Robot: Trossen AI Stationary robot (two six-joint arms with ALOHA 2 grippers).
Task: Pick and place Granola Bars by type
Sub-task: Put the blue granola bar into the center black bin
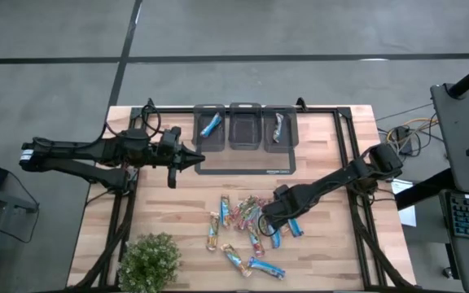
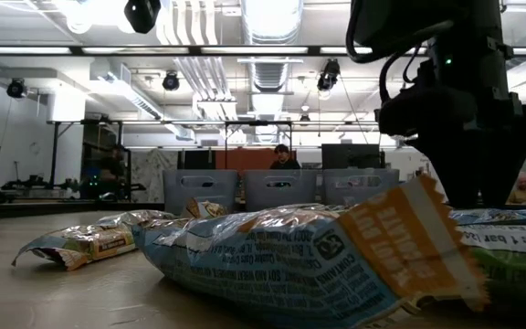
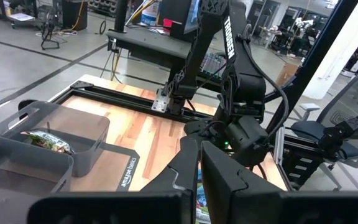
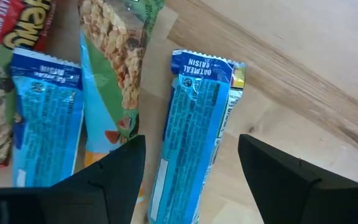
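Several granola bars [image 1: 247,224] lie loose in a pile on the wooden table, some blue, some multicoloured. My right gripper [image 1: 269,221] hangs over the pile's right side, open. In the right wrist view its fingers [image 4: 191,180] stand on either side of a blue bar [image 4: 194,118] that lies flat on the table, with a green bar [image 4: 107,68] and another blue bar [image 4: 45,112] beside it. My left gripper [image 1: 195,157] is shut and empty, held in front of the left bin. One blue bar [image 1: 211,124] lies in the left bin and one multicoloured bar [image 1: 278,128] in the right bin.
Three grey bins [image 1: 245,130] stand in a row on a dark tray at the table's far middle; the middle one holds nothing. A leafy green plant [image 1: 149,260] stands at the near left corner. Bare wood lies left of the pile. A person [image 2: 283,157] sits far behind the table.
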